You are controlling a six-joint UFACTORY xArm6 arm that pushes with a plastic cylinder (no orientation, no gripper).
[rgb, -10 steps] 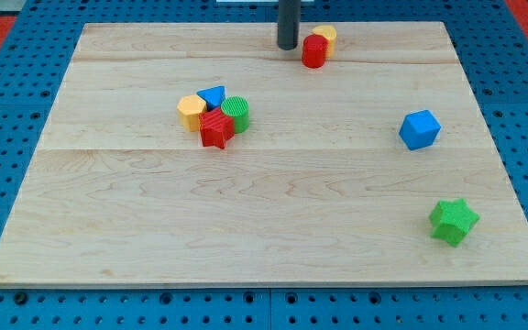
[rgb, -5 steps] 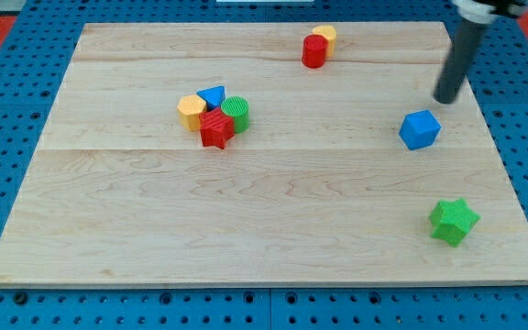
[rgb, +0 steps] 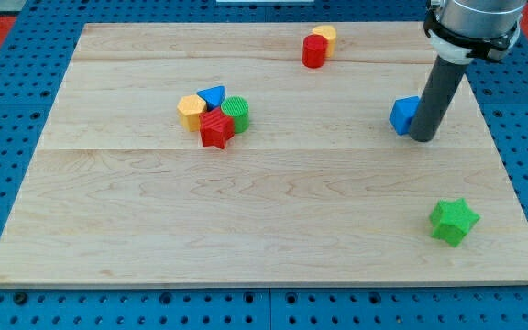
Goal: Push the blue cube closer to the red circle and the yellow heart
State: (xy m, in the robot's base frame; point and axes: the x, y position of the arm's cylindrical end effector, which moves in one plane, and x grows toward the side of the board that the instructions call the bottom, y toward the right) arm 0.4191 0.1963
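Pale wooden board (rgb: 273,220) with blue cube (rgb: 402,115), red circle (rgb: 313,51), yellow heart (rgb: 326,37).

My tip (rgb: 422,137) is sitting against the view's right side of the blue cube (rgb: 403,115). The red circle (rgb: 313,51) and yellow heart (rgb: 325,38) are lying touching near the wooden board (rgb: 264,211)'s top edge, up-left of the cube. The green star (rgb: 453,222) is lying below, well apart.

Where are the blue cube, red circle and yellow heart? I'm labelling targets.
blue cube (rgb: 403,115), camera view, its visible left face.
red circle (rgb: 313,52), camera view, its front side.
yellow heart (rgb: 326,35), camera view, its top.
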